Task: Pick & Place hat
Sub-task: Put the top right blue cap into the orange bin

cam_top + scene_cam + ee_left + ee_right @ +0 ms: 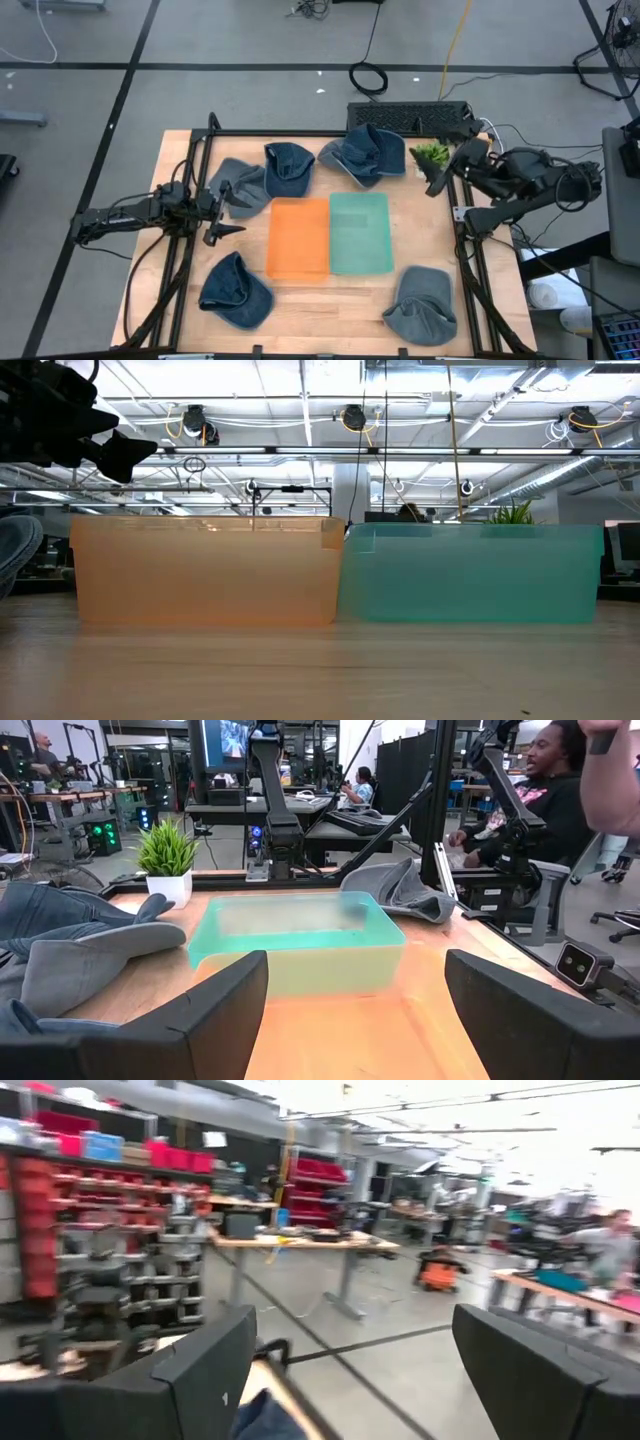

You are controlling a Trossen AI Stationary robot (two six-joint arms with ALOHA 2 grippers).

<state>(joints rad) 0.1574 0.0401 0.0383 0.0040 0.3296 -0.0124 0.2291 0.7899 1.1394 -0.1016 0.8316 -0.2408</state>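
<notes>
Left gripper [228,212] spread wide beside the grey hat [238,184] — probably lining up — needing a drop onto it, while right gripper [443,172] moves, fingers apart.

The left arm is reaching in level from the counter's left edge with its gripper [228,212] spread wide and empty, while the right arm is moving, held raised near the far right corner, its gripper [447,168] also parted and empty.
</notes>
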